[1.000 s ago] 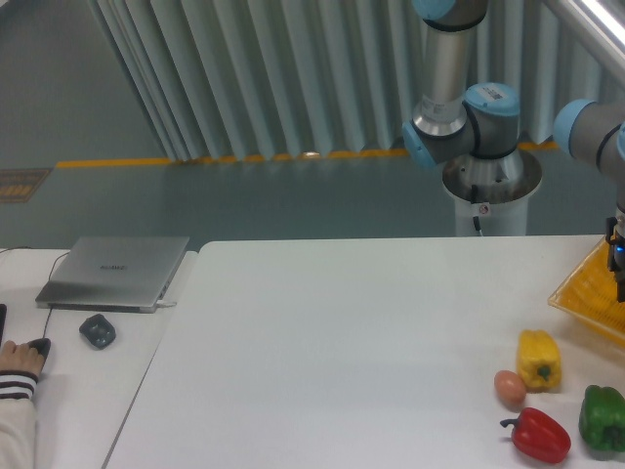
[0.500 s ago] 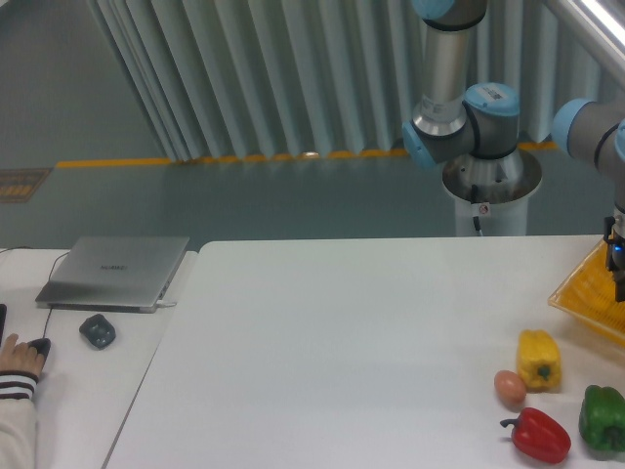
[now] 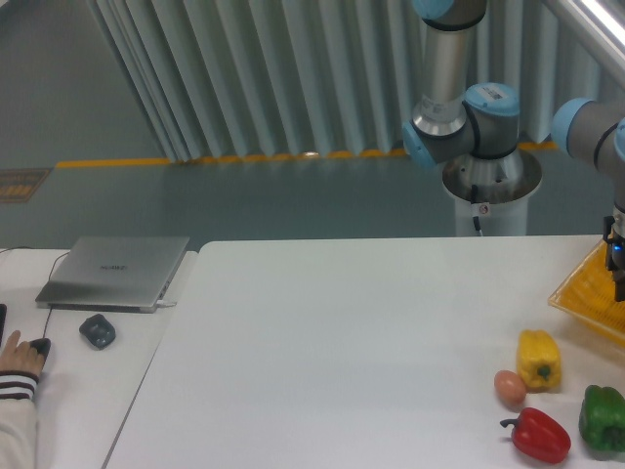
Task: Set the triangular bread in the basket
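Comparing with the earlier pictures, almost nothing differs: only the person's hand [image 3: 20, 354] at the left edge reaches a little higher, and the arm and the vegetables keep their places. The gripper [image 3: 618, 264] is cut by the right edge, over the basket [image 3: 584, 291]; whether its fingers are spread or pressed together cannot be told. The triangular bread is not visible anywhere, and the inside of the one yellow basket is mostly out of view. On the table [image 3: 342, 342] lie three peppers, one yellow pepper [image 3: 539, 360], one red pepper [image 3: 538, 436], one green pepper [image 3: 603, 418], and one egg [image 3: 510, 387] touching the yellow one. One laptop [image 3: 115, 271] rests far left.
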